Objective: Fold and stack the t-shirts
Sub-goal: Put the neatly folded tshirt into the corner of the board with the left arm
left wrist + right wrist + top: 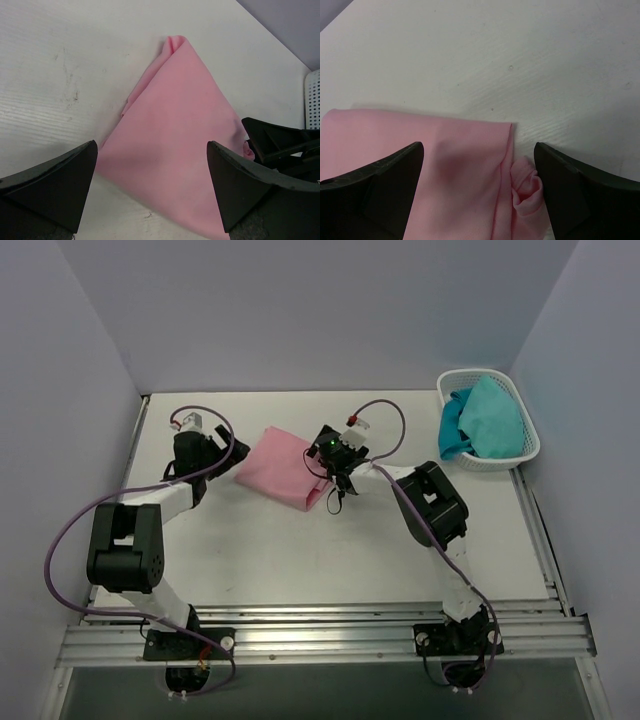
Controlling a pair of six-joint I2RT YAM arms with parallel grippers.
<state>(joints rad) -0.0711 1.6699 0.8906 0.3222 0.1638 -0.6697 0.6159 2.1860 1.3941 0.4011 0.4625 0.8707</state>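
A light pink t-shirt [282, 468] lies folded into a compact slab on the white table [300, 550], behind the middle. My left gripper [226, 452] is open at its left edge; in the left wrist view [152, 185] the pink cloth [175, 130] lies flat between and beyond the spread fingers. My right gripper [335, 488] is open at the shirt's right corner; in the right wrist view [480, 190] the folded edge [460, 165] sits between the fingers, and a small bunched roll of cloth [526, 189] lies close to the right finger. Neither gripper holds anything.
A white lattice basket [520, 455] stands at the back right with teal cloth [488, 420] in it. Its wall shows at the right edge of the left wrist view [312, 100]. The right gripper also shows in the left wrist view [280, 142]. Grey walls close in the back and sides.
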